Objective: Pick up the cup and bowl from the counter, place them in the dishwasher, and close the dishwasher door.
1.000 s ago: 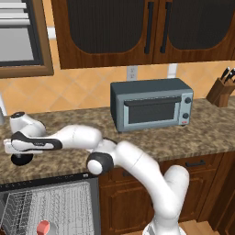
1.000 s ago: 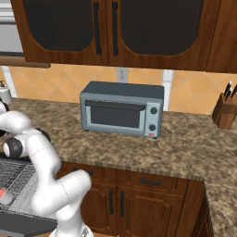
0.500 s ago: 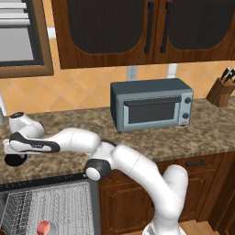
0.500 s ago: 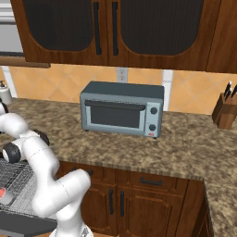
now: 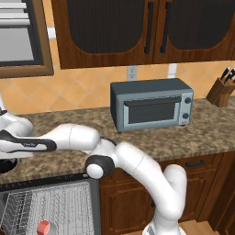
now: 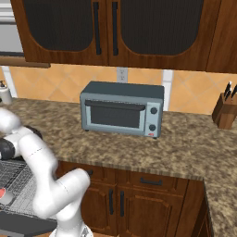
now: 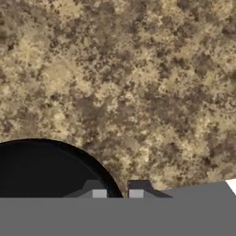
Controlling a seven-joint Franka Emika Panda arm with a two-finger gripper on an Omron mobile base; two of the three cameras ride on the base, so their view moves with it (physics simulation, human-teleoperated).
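Just above the speckled counter (image 7: 138,78) hangs the black bowl (image 7: 41,170); its curved rim runs between my two fingertips. My gripper (image 7: 117,192) is shut on that rim, one finger inside the bowl and one outside. From the left base camera the bowl (image 5: 5,165) is a dark patch at the far left edge, under my stretched-out hand. The cup (image 5: 43,226), white with a red inside, sits in the grey wire rack (image 5: 59,206) of the open dishwasher below the counter. In the right base view the cup (image 6: 3,195) is at the left edge, and the dishwasher door (image 6: 21,225) lies folded down.
A grey-blue toaster oven (image 5: 151,104) stands on the counter to the right of my arm, with a wooden knife block (image 5: 221,91) beyond it. Dark wall cabinets (image 5: 147,27) hang above. A white shaker (image 6: 4,92) stands at the counter's back left.
The jaws have gone from wide open to shut on the bowl's rim. My hand has risen a little and reached further left over the counter.
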